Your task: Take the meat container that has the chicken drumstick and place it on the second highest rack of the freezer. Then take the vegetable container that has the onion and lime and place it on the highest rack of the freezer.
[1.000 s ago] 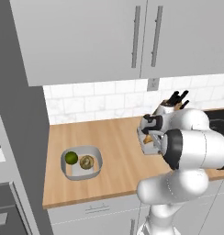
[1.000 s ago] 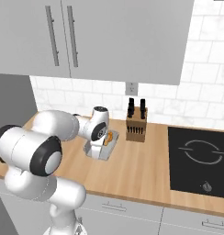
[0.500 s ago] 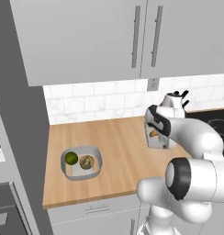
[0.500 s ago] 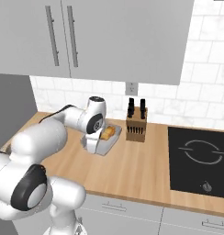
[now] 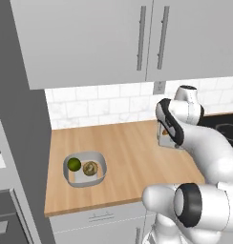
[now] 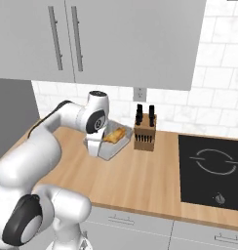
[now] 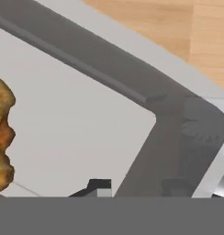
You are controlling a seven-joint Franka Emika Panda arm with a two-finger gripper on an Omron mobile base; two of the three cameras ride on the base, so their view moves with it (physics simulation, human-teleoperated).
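1. Our claw (image 7: 137, 187) straddles the meat container (image 6: 110, 144) wall, jaws closed on it, just beside the knife block (image 6: 145, 137).
2. Risk: thin-wall grip slips, tipping the drumstick (image 7: 2, 140) out.

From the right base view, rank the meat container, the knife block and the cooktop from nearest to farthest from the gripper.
1. meat container: right at the gripper, which is down at its near wall.
2. knife block: to the container's right, by the tiled wall.
3. cooktop: farthest, at the counter's right end.
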